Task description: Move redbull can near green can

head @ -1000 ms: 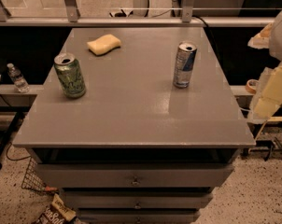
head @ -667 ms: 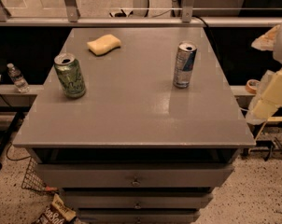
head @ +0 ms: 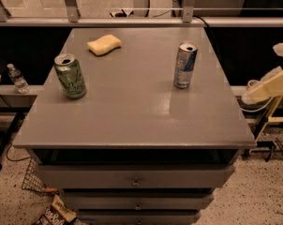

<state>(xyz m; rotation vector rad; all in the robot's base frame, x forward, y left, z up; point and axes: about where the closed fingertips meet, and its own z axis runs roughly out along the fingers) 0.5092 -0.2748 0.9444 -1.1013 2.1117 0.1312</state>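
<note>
The redbull can (head: 184, 65), slim, silver and blue, stands upright on the right half of the grey table (head: 132, 111). The green can (head: 70, 76), wider with pale markings, stands upright near the table's left edge, well apart from the redbull can. My gripper is in view. It and pale cream parts of my arm (head: 269, 86) show at the right edge of the picture, beside and off the table, away from both cans.
A yellow sponge (head: 104, 44) lies at the table's back left. A railing (head: 132, 21) runs behind the table. A small water bottle (head: 18, 78) stands on a ledge to the left. Drawers (head: 134, 178) sit under the tabletop, and a snack bag (head: 55, 214) lies on the floor.
The pale arm parts at the right edge have shifted slightly. Both cans and the sponge have not moved.
</note>
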